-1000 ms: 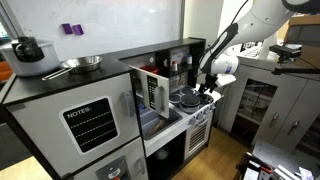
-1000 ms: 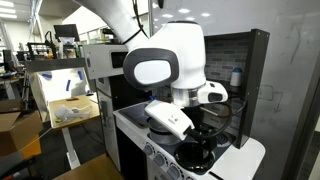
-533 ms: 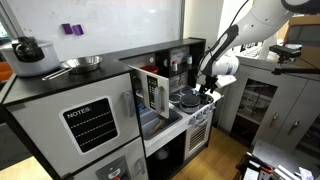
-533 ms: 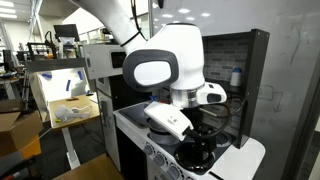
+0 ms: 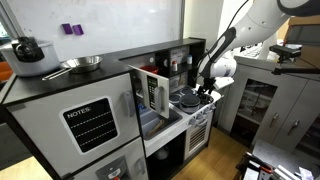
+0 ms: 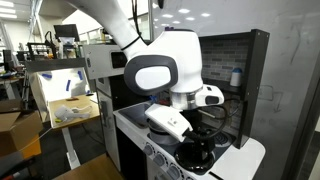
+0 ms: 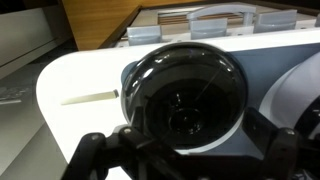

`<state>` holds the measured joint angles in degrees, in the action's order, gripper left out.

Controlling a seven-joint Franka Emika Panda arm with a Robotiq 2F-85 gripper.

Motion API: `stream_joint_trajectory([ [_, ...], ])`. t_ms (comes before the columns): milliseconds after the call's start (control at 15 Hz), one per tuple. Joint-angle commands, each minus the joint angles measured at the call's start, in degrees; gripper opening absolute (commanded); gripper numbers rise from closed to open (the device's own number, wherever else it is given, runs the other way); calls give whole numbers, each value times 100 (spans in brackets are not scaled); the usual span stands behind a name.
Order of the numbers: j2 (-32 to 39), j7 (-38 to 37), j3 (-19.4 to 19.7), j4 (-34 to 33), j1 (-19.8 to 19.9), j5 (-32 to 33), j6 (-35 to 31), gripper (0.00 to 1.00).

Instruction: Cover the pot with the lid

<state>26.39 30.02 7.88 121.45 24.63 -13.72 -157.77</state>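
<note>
- White counter point(image 7: 70, 80) of a toy kitchen fills the wrist view. In an exterior view a black door panel point(image 5: 90, 122) reads "NOTES", the only writing I can read.
- The pot point(image 7: 185, 95), round, dark and glossy, sits near the counter's front edge, directly under the wrist camera.
- The gripper point(image 7: 188, 140) hangs over it. Its 2 fingers point(image 7: 98, 152) are spread wide, 1 on either side of the pot, clasping nothing that I can see.
- The lid I cannot pick out apart from the pot; the glossy face may be the lid, seated.
- Judgement: this looks like the reaching step, just before grasping. If so, the next move calls for closing the fingers on the lid. If the lid lies elsewhere, it calls for fetching it.
</note>
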Motion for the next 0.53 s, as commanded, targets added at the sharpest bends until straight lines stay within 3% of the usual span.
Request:
stream_joint_trajectory([
  [0, 94, -125, -173, -100, 178, 147, -125, 100],
  [67, 96, -125, -179, -98, 183, 147, -137, 75],
  [133, 96, -124, -180, -97, 187, 152, -140, 74],
  [467, 94, -111, -196, -96, 204, 174, -145, 38],
])
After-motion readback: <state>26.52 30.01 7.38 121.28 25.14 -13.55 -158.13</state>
